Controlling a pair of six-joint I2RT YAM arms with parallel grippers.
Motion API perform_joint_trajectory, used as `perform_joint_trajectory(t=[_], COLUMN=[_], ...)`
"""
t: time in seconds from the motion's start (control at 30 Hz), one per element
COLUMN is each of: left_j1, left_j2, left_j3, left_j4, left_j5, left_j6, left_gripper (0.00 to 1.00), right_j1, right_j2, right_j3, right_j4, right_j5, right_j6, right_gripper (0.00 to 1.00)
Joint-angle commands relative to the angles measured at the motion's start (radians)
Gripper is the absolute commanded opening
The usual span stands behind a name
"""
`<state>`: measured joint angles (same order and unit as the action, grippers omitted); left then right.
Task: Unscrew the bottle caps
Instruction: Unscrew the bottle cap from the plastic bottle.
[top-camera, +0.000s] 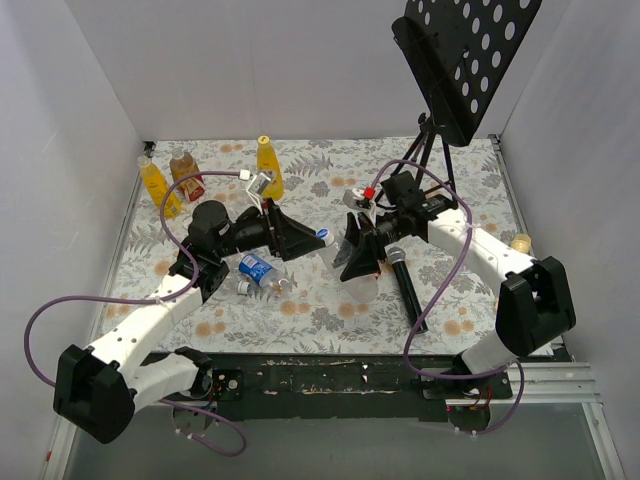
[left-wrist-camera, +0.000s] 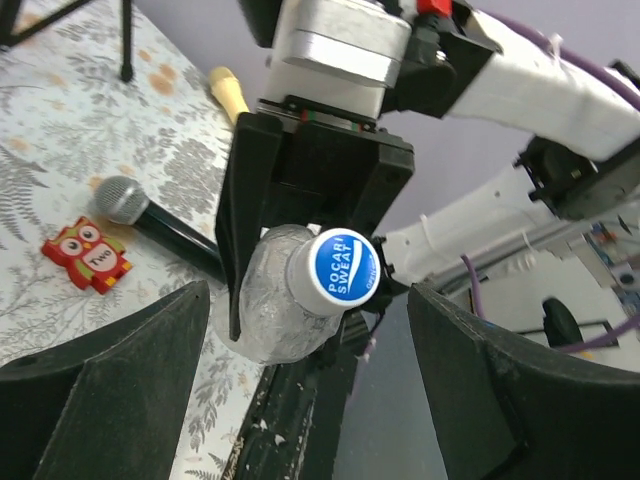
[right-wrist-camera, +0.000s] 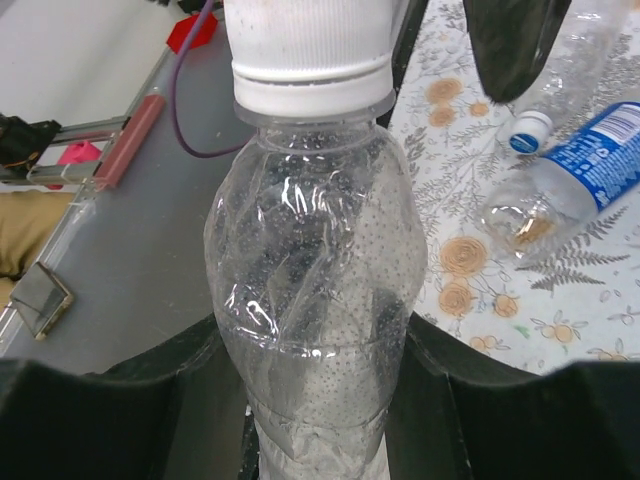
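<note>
1. The right gripper pinches the lower body of a clear crumpled plastic bottle, with its black jaws pressed against both sides.
2. The bottle is held off the flower-printed tablecloth, over the middle of the table. Its neck points towards the left edge.
3. A round white ribbed plastic cap with a blue printed top sits on the neck, down against the collar ring.
4. The left gripper faces the cap end-on. Its jaws are spread wide, one on each side of the cap and apart from it.
5. A clear blue-labelled plastic bottle lies on its side between the middle and the left edge.
6. A tall yellow juice bottle and a squat brown bottle stand near the far left corner.
7. A second tall yellow bottle stands by the far edge.
8. A black microphone with a grey round head lies right of the middle, towards the near edge.
9. A black perforated music stand rises at the far right corner.
</note>
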<state>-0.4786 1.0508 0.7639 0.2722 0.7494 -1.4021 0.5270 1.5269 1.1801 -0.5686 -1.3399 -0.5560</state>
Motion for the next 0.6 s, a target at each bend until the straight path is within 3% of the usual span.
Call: perform_joint_trajectory(t=[0.0, 0.57], left_j1=[0.006, -0.02], left_j2=[0.0, 0.026], left_j3=[-0.029, -0.054], left_j4=[0.123, 0.217], left_j5=[0.146, 0.087], left_j6=[-0.005, 0.009], left_gripper=[0.79, 0.56], right_j1=[0.024, 0.036], right_j2=[0.024, 0.062], right_j3=[0.044, 0.041], right_j4=[-0.048, 0.022], right_j5=[-0.094, -0.102], right_j6=[-0.029, 0.067], right_gripper=[0.01, 0.01])
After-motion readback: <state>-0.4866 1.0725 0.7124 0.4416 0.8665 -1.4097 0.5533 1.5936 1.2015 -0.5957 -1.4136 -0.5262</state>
